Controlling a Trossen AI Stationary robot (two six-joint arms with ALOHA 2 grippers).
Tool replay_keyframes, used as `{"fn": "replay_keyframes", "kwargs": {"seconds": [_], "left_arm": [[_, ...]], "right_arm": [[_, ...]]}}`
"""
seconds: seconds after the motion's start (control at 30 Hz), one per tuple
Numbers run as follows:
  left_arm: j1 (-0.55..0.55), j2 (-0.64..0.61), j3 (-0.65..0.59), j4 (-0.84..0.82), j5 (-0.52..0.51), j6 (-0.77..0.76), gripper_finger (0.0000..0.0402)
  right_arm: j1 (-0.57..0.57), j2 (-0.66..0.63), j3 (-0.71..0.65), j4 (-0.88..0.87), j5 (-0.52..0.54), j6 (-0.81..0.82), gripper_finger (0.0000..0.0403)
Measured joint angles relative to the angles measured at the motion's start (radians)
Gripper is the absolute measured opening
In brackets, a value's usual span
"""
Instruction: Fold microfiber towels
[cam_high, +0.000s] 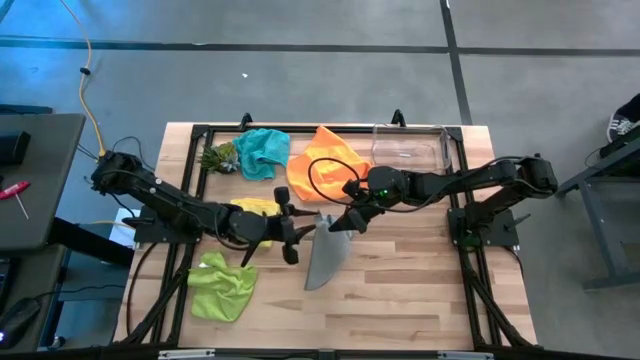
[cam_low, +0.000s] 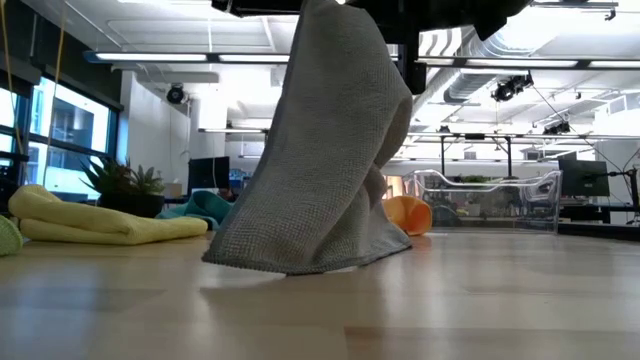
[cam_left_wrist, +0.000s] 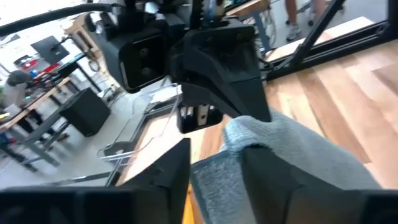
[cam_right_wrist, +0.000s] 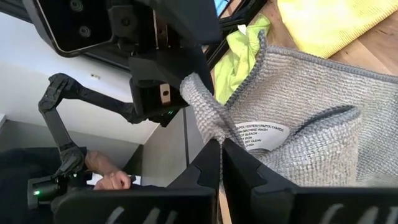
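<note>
A grey towel (cam_high: 325, 258) hangs between my two grippers at the table's middle, and its lower edge (cam_low: 290, 265) rests on the wood. My right gripper (cam_high: 338, 226) is shut on its top. My left gripper (cam_high: 293, 238) comes at the same upper edge from the left, with cloth filling the gap between its fingers (cam_left_wrist: 216, 180). The yellow towel (cam_high: 255, 207) lies folded behind my left arm. The lime green towel (cam_high: 222, 288) lies crumpled at the near left. The teal towel (cam_high: 262, 151) and orange towel (cam_high: 322, 160) lie bunched at the far edge. My left gripper has the grey towel's upper edge (cam_left_wrist: 214, 177) between its two fingers, close beside my right gripper's hold. It comes nearly level from the table's left. One layer or several, I cannot tell. The cloth hangs down from the hold. My right gripper pinches a gathered bunch of the towel's top edge (cam_right_wrist: 212, 132) between its two fingertips, just above the white care label (cam_right_wrist: 258, 137). It comes nearly level from the table's right. The towel hangs below, slack, with its bottom on the table.
A clear plastic bin (cam_high: 412, 146) stands at the far right, with the orange towel beside it. A small green spiky plant (cam_high: 220, 157) sits at the far left next to the teal towel. Bare wood lies on the near right of the table (cam_high: 420, 290).
</note>
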Motion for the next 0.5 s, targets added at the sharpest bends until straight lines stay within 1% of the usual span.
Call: {"fn": "replay_keyframes", "kwargs": {"seconds": [0.1,0.17,0.37,0.43,0.5], "left_arm": [[0.000,0.000,0.000,0.000,0.035,-0.002,0.0088],[0.000,0.000,0.000,0.000,0.053,-0.005,0.0079],[0.000,0.000,0.000,0.000,0.044,-0.007,0.0073],[0.000,0.000,0.000,0.000,0.035,-0.007,0.0064],[-0.005,0.000,0.000,0.000,0.018,-0.005,0.0047]], "right_arm": [[0.000,0.000,0.000,0.016,-0.019,-0.002,0.0000],[0.000,0.000,0.000,0.021,-0.021,-0.002,0.0000],[0.000,0.000,0.000,0.020,-0.021,-0.002,0.0000],[0.000,0.000,0.000,0.020,-0.021,-0.002,0.0000],[0.000,0.000,0.000,0.020,-0.021,-0.002,0.0000]]}}
